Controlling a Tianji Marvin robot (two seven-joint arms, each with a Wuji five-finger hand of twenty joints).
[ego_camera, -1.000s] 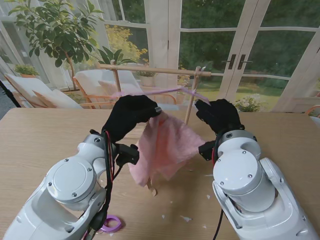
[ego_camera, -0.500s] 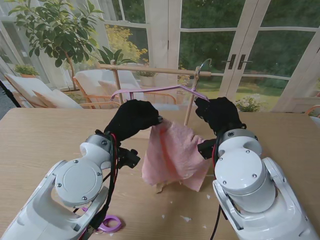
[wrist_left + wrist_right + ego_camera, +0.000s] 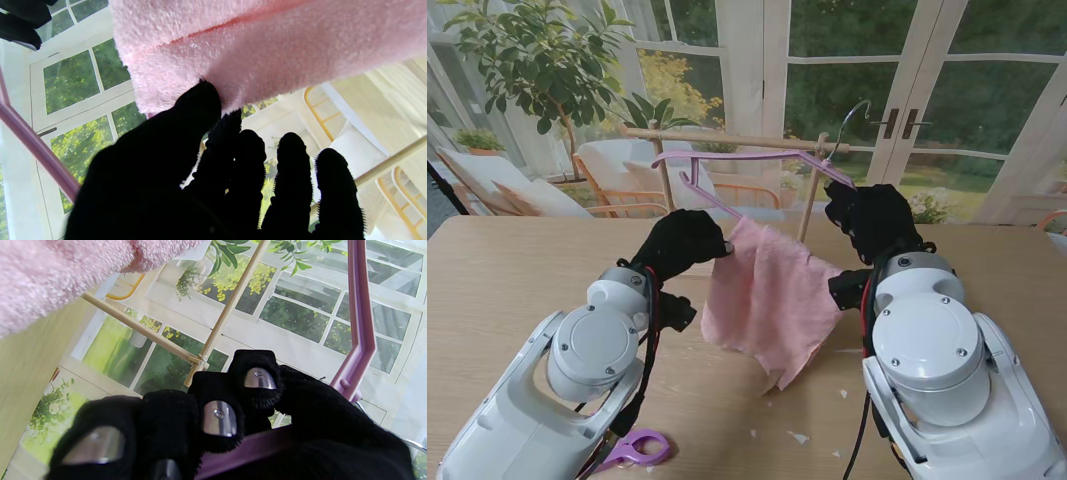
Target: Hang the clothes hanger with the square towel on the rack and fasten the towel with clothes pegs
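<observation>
My right hand is shut on the purple hanger near its neck and holds it up in front of the wooden rack. The metal hook sits above the rack's rail, apart from it. In the right wrist view my fingers curl round the hanger. The pink towel drapes from the hanger's lower bar down toward the table. My left hand pinches the towel's upper left corner. In the left wrist view the thumb presses the towel.
The rack's posts stand on the far side of the wooden table, with windows behind. A purple looped object lies near me by the left arm. White scraps dot the table between the arms.
The right hand has raised the hanger, so its hook now shows above the rack rail. The towel has swung and spread out. The left hand has dropped slightly, still on the towel.
</observation>
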